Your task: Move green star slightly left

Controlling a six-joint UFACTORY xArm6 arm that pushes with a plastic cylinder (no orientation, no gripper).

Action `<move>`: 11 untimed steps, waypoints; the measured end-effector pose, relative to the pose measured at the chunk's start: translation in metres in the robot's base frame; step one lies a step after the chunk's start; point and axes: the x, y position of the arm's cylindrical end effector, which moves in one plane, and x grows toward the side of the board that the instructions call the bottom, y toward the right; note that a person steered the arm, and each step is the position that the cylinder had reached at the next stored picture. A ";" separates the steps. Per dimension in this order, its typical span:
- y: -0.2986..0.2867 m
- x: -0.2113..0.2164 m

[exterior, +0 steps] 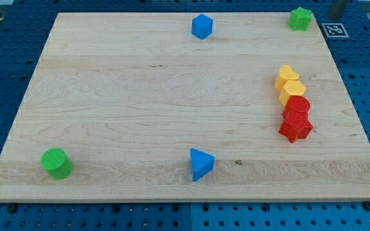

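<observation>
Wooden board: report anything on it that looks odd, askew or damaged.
Nothing looks damaged or spilled. The green star sits right at the wooden board's top edge on the view's right. My tip is just off the board to the star's right. Two yellow blocks and two red blocks are bunched in a touching column.

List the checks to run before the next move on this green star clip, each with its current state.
1. Green star located, at the board's top right corner: ok.
2. My tip on the star's right, the correct side for a leftward push: ok.
3. Tip touching star: not ok, a gap remains.
4. Path to the star's left clear up to the blue cube: ok.
5. Tip exactly in line with the star's centre: cannot tell.
</observation>
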 end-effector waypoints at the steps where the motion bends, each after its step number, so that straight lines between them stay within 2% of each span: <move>1: -0.035 -0.004; 2: -0.041 0.023; 5: -0.068 0.046; 11: -0.152 0.051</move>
